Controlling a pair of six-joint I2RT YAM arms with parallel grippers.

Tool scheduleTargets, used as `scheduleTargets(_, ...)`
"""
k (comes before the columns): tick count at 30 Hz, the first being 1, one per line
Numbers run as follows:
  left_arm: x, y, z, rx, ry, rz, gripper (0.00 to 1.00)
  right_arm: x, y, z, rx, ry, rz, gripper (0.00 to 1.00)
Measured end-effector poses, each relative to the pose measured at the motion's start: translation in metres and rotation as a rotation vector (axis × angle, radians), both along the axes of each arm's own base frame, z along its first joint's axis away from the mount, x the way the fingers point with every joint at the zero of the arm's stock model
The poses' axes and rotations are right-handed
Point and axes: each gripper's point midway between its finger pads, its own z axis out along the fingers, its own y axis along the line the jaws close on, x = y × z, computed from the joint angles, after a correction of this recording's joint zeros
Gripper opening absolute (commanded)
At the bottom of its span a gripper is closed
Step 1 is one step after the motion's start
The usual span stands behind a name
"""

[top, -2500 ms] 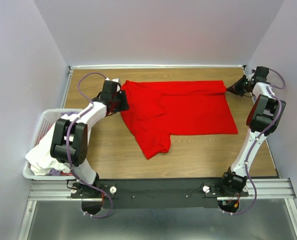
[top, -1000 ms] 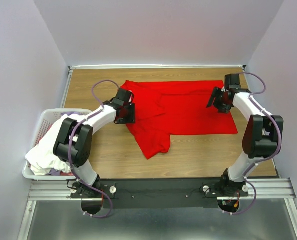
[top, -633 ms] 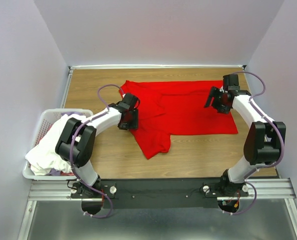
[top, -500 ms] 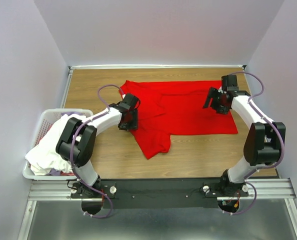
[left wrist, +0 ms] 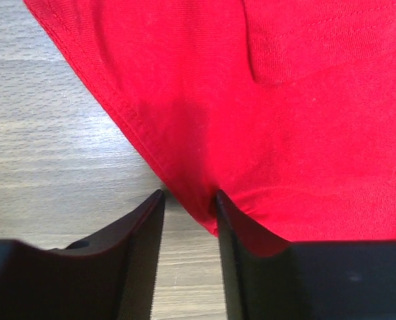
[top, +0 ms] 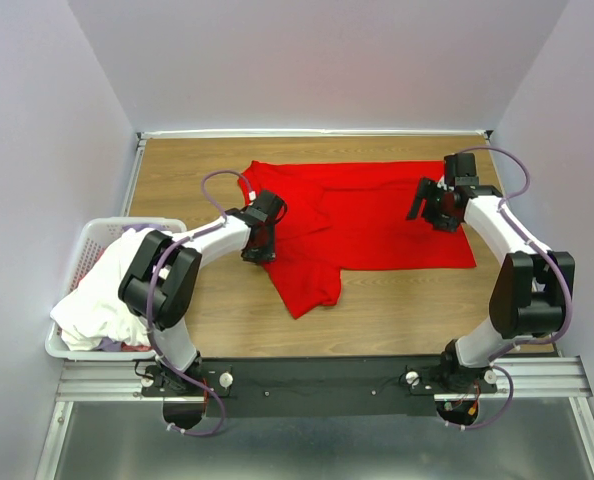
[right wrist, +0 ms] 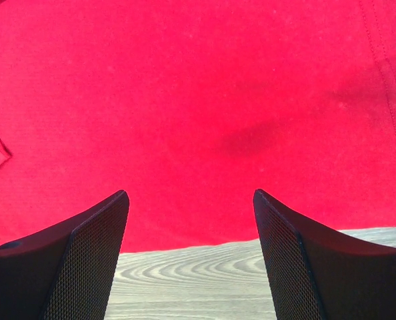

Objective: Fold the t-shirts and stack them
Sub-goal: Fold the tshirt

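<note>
A bright red t-shirt [top: 377,215] lies spread on the wooden table, one sleeve folded over near its left side. My left gripper [top: 258,248] is down at the shirt's left hem. In the left wrist view the left gripper [left wrist: 189,195] is open with a narrow gap, and the red t-shirt's [left wrist: 265,100] hem reaches in between the tips and bunches against the right finger. My right gripper [top: 420,203] hovers over the shirt's right part. In the right wrist view the right gripper [right wrist: 190,195] stands wide open and holds nothing, with the red t-shirt [right wrist: 198,87] ahead.
A white laundry basket [top: 87,232] sits off the table's left edge with white t-shirts [top: 92,300] heaped in it. Bare wooden table [top: 407,310] lies in front of the red shirt. Grey walls close in the back and both sides.
My left gripper slid frontward along the shirt's left hem and its jaws narrowed around the hem. My right gripper opened wider and held over the shirt's right part.
</note>
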Motion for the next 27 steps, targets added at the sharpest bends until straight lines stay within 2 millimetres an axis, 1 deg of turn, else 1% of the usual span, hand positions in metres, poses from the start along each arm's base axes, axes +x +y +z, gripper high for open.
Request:
scheduleTargets(1, 0.000, 0.000, 0.000, 0.004, -0.001, 0.000, 0.41, 0.000, 0.000, 0.000, 0.000, 0.001, 0.000, 0.82)
scheduleTargets(2, 0.000, -0.001, 0.000, 0.008, -0.002, -0.002, 0.33, -0.001, 0.000, -0.001, 0.000, 0.002, 0.000, 0.82)
scheduleTargets(3, 0.000, -0.001, -0.001, 0.010, -0.003, -0.002, 0.22, -0.001, 0.000, -0.001, 0.000, 0.003, 0.000, 0.82)
scheduleTargets(4, 0.000, -0.001, -0.001, 0.013, -0.004, -0.004, 0.02, -0.001, 0.000, -0.001, 0.000, 0.003, 0.000, 0.82)
scheduleTargets(5, 0.000, -0.002, -0.001, 0.014, -0.006, -0.003, 0.00, -0.001, 0.000, -0.001, 0.000, 0.002, 0.000, 0.82)
scheduleTargets(10, 0.001, -0.003, -0.001, 0.021, -0.013, 0.009, 0.00, -0.002, 0.000, -0.002, 0.000, 0.006, 0.000, 0.82)
scheduleTargets(14, 0.004, 0.002, 0.000, 0.031, -0.020, 0.025, 0.00, -0.003, 0.000, -0.004, 0.002, 0.011, -0.006, 0.82)
scheduleTargets(16, 0.009, 0.009, 0.000, 0.035, -0.023, 0.046, 0.00, -0.004, -0.002, -0.006, -0.003, 0.016, -0.018, 0.81)
scheduleTargets(19, 0.020, 0.034, 0.000, 0.052, -0.031, 0.107, 0.00, -0.010, -0.009, -0.014, -0.022, 0.037, -0.054, 0.80)
scheduleTargets(21, 0.025, 0.044, 0.001, 0.059, -0.034, 0.128, 0.00, -0.016, -0.021, -0.022, -0.017, 0.062, -0.099, 0.77)
scheduleTargets(23, 0.029, 0.055, 0.001, 0.066, -0.036, 0.147, 0.00, -0.023, -0.042, -0.030, -0.001, 0.086, -0.174, 0.75)
scheduleTargets(24, 0.030, 0.057, 0.001, 0.067, -0.039, 0.145, 0.00, -0.030, -0.053, -0.036, 0.029, 0.107, -0.220, 0.75)
scheduleTargets(25, 0.031, 0.057, 0.001, 0.068, -0.041, 0.140, 0.00, -0.033, -0.065, -0.037, 0.035, 0.110, -0.260, 0.74)
scheduleTargets(27, 0.032, 0.057, 0.001, 0.069, -0.045, 0.127, 0.00, -0.047, -0.089, -0.045, 0.062, 0.137, -0.352, 0.73)
